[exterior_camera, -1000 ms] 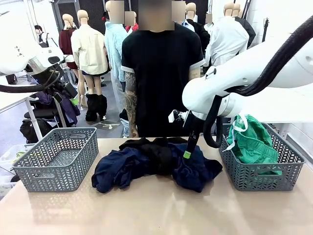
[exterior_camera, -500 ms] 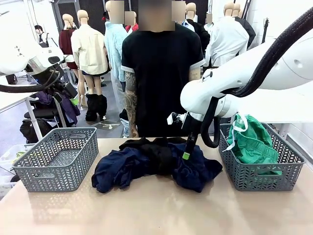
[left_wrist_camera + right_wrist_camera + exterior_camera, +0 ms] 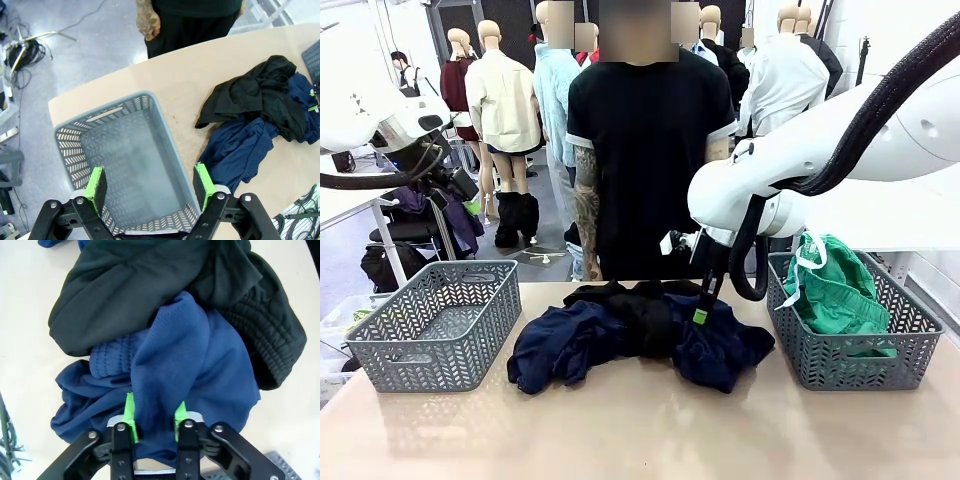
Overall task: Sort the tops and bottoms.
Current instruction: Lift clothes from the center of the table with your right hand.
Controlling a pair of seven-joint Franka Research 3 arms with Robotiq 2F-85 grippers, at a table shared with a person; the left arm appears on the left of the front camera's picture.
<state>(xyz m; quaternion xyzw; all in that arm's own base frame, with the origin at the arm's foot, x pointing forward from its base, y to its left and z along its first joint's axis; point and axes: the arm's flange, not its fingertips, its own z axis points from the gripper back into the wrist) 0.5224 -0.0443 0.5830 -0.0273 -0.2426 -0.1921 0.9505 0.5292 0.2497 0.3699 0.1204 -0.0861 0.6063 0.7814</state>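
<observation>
Blue mesh cloth [image 3: 170, 365] is pinched as a ridge between my right pincer's [image 3: 154, 409] narrowed pads, atop the dark pile [image 3: 640, 335]. I should lift straight and slowly — so the black garment [image 3: 150, 285] lapping it slides off. My left pincer [image 3: 150, 187] hangs wide over the left basket [image 3: 162, 127]; the green bottoms [image 3: 835, 290] lie in the right basket [image 3: 860, 365].

Two grey baskets [image 3: 435, 350] [image 3: 860, 365], one pair of green bottoms [image 3: 835, 290], one heap of dark clothes [image 3: 640, 330].

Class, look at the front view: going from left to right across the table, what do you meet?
left grey basket → navy and black clothes pile → right grey basket, holding the bottoms
</observation>
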